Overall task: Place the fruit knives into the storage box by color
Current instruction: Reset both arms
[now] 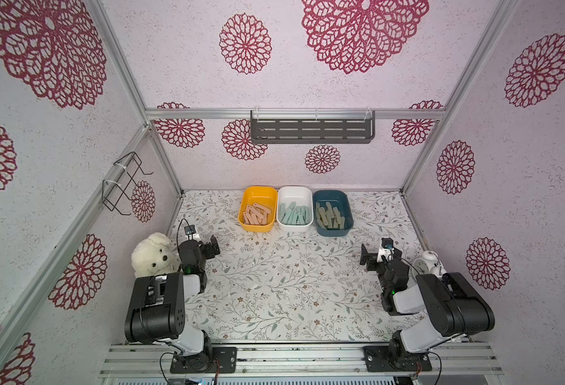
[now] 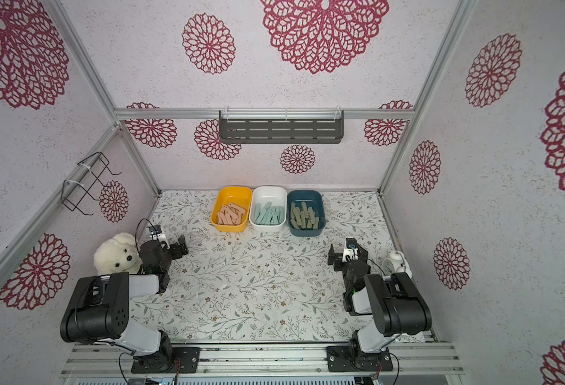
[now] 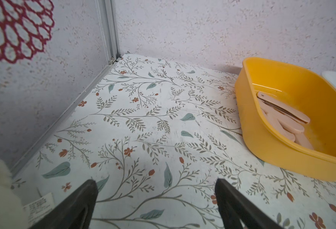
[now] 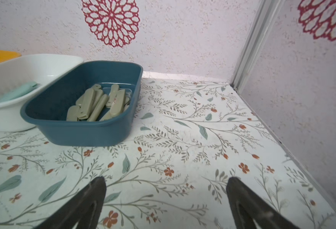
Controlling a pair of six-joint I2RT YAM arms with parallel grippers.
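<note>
At back: yellow box, pink knives; white box, teal knives; blue box, olive knives; pincers wide.

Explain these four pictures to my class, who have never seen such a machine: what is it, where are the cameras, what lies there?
Two black-and-white robot arms stand at the near edge of the floral-patterned table. Two pictures look down from overhead; two come from wrist cameras. The left gripper and right gripper are open, holding nothing. On the table stand a yellow plastic tub of peach-pink fruit knives, a white tub of mint-teal ones and a dark blue tub of olive ones. A white plush toy and a white alarm clock sit aside.
</note>
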